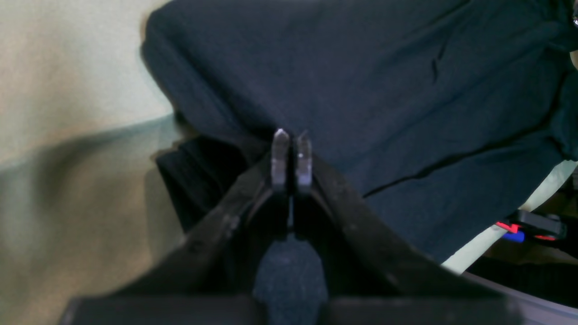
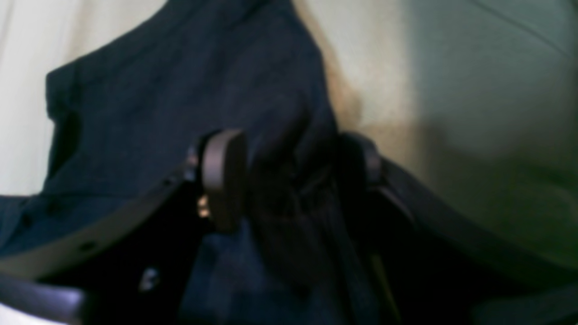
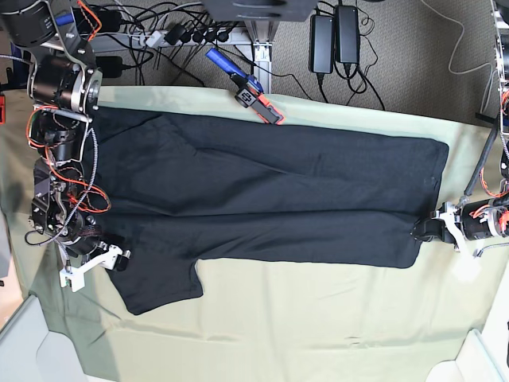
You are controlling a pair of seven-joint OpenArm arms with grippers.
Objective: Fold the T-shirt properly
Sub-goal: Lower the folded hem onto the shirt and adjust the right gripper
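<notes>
The black T-shirt [image 3: 270, 199] lies spread lengthwise, with one short sleeve [image 3: 159, 286] sticking out toward the front left. My right gripper [image 3: 118, 259] is at the shirt's left end beside that sleeve. In the right wrist view its fingers [image 2: 223, 180] stand apart, open, with a bunch of the T-shirt [image 2: 180, 90] loose between them. My left gripper [image 3: 420, 231] is at the shirt's right edge. The left wrist view shows this gripper [image 1: 291, 137] shut, its tips pinching the edge of the T-shirt [image 1: 361, 90], where creases run to them.
A pale green cloth [image 3: 318, 334] covers the table under the shirt. A red and blue tool [image 3: 254, 95] lies at the back edge, touching the shirt. Power adapters [image 3: 334, 36] and cables sit behind the table. Both arm bases flank the sides.
</notes>
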